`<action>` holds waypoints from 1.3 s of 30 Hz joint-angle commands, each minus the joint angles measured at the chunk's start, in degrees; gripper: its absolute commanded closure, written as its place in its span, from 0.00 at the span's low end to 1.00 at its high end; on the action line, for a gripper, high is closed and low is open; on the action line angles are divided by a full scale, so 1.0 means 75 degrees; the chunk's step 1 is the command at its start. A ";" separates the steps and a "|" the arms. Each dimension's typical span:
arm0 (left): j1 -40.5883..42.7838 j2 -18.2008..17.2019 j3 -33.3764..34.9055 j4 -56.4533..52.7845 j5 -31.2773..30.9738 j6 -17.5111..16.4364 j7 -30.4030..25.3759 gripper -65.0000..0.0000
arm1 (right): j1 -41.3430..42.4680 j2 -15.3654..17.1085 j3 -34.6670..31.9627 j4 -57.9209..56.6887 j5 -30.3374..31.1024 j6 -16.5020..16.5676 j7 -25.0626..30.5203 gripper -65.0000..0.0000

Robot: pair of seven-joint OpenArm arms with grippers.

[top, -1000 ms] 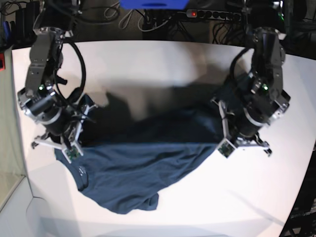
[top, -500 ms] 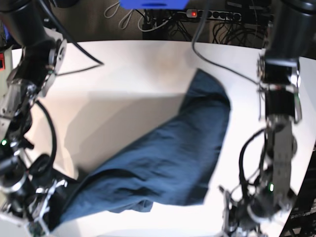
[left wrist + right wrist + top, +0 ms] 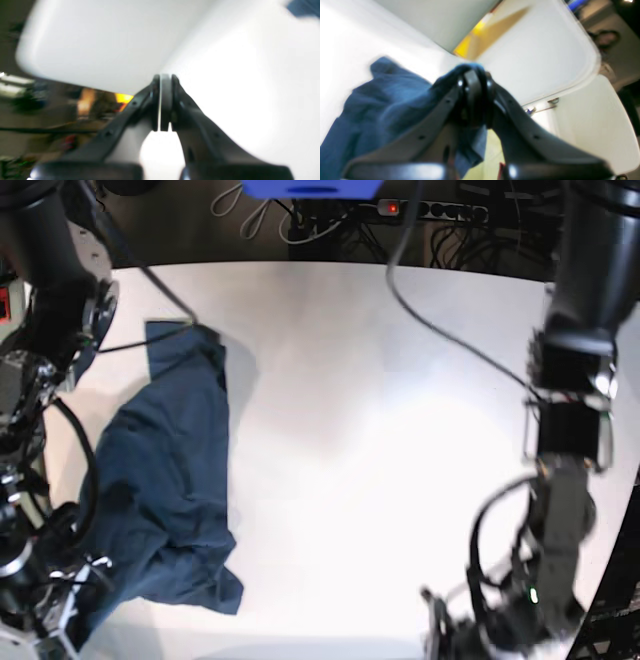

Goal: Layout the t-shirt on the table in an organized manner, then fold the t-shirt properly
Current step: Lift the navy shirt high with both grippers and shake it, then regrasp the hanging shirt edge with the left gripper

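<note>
The dark navy-blue soft fabric t-shirt (image 3: 165, 490) now lies in a crumpled, elongated heap along the left side of the base view, on the large smooth white table (image 3: 380, 430). A second ago it hung spread between both arms near the table's middle; half a second ago it was a broad sheet swinging across the centre. It has since collapsed toward the right arm's side, well apart from the left arm.

The right gripper (image 3: 473, 77) has its jaws pressed together on a bunched fold of the shirt, and cloth trails from the pinch toward the lower left of the right wrist view. The left gripper (image 3: 165, 77) has its jaws closed flat against each other with nothing between them; only a small blue patch shows far off in the upper right corner of its view. Judged from this, the left corner has been lost, so the layout step is not complete and a fresh grasp on a free edge is likely needed.

Both wrist views are motion-blurred. In the base view both grippers are largely cut off at the bottom edge. Collar, sleeves and hem cannot be told apart in the heap.
</note>
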 commanded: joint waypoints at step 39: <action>0.4797 0.0823 -0.6679 0.2069 -0.3133 0.0071 -0.0098 0.64 | 0.2559 -0.3375 -0.2923 0.0147 -0.1880 -0.0065 0.0105 1.00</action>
